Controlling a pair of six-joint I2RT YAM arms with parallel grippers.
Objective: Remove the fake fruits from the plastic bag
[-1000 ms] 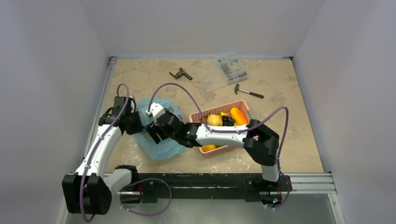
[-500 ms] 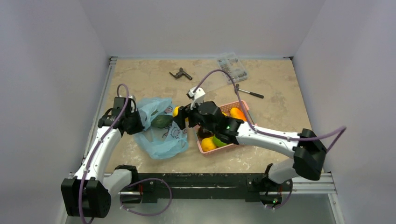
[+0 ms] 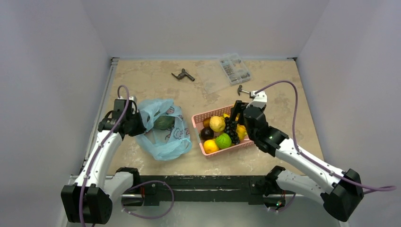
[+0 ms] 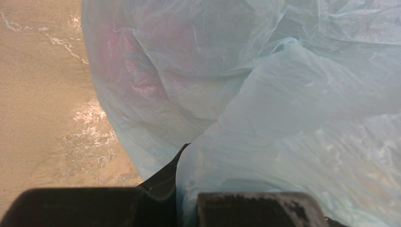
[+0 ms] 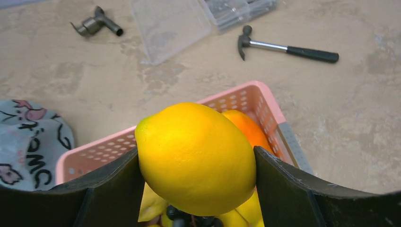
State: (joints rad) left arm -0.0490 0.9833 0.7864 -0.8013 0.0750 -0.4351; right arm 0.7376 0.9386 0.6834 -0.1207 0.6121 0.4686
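Film of the plastic bag (image 4: 283, 118) is pinched between the closed fingers of the left gripper (image 4: 187, 210), at the bag's left edge, close to the left border of the table (image 3: 293, 85). The netted melon (image 3: 164, 123) is seen lying in the open mouth of the bag, not yet taken out. Only a narrow strip of bare tabletop is left between the bag and the pink basket (image 3: 197, 124), which is filled with fruits. Above the far right corner of the basket, a yellow lemon (image 5: 196, 156) is clamped by the right gripper (image 3: 239, 109). Beyond the basket's rim a wider bare surface is found. After it come the hammer (image 5: 283, 48), the clear organiser box (image 5: 172, 28) and a dark metal tool (image 5: 97, 24).
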